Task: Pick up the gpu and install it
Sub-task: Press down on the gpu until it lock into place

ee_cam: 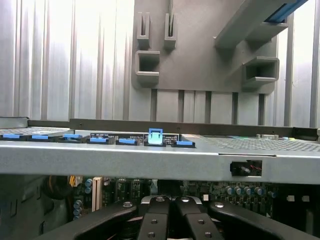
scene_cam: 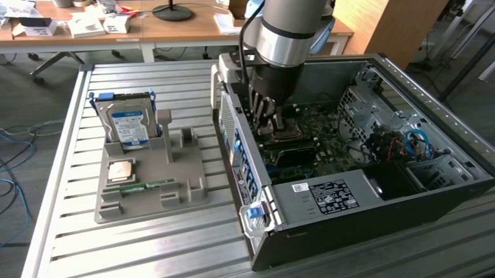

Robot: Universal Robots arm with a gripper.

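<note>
Two views differ: your exterior shot has the hard drive [scene_cam: 129, 123] at left; the wrist view has the closed gripper [ee_cam: 172, 210] above the motherboard [ee_cam: 240, 192], gpu indistinguishable.

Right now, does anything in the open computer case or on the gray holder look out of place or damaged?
Nothing stands out. The hard drive stands upright in the gray holder, with the processor and memory stick lying flat in their places. The gripper, fingers shut, is inside the open computer case over the motherboard.
</note>
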